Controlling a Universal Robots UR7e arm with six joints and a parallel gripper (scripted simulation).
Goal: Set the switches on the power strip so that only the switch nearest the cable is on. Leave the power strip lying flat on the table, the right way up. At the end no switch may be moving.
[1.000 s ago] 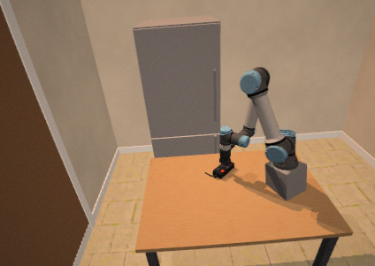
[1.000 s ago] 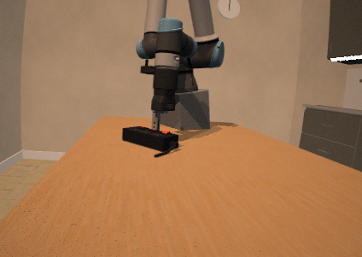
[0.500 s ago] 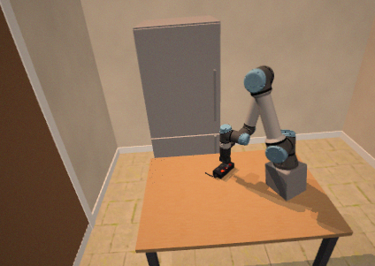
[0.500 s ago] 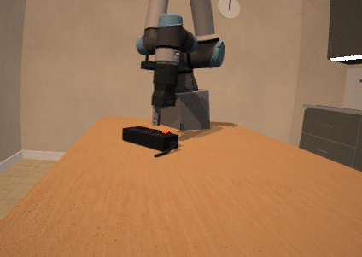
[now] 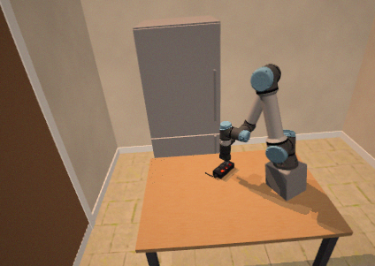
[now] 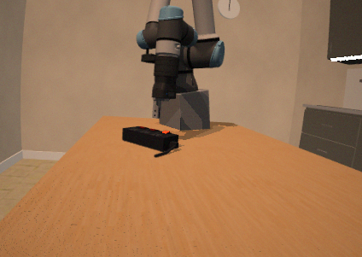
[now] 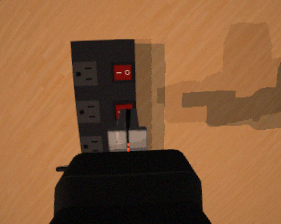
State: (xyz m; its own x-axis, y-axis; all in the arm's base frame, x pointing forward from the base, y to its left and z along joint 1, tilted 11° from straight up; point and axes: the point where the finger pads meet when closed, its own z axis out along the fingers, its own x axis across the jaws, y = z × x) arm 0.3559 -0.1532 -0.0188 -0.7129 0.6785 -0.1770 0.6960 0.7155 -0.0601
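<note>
The black power strip (image 5: 223, 170) (image 6: 147, 138) (image 7: 91, 99) lies flat on the wooden table (image 5: 212, 215) (image 6: 179, 199), right way up. Its short cable (image 5: 208, 175) (image 6: 167, 151) sticks out at one end. In the wrist view one red switch (image 7: 123, 72) sits at the far end and a second (image 7: 124, 108) in the middle. The switch nearest the cable is hidden under my fingertips. My gripper (image 5: 225, 158) (image 6: 155, 112) (image 7: 128, 119) is shut, empty and points straight down. It hangs a little above the strip, clear of it in the exterior view.
The arm's grey pedestal (image 5: 286, 179) (image 6: 188, 111) stands on the table to the right of the strip. A tall grey fridge (image 5: 181, 87) stands behind the table's far edge. The arm's shadow falls across the wood beside the strip.
</note>
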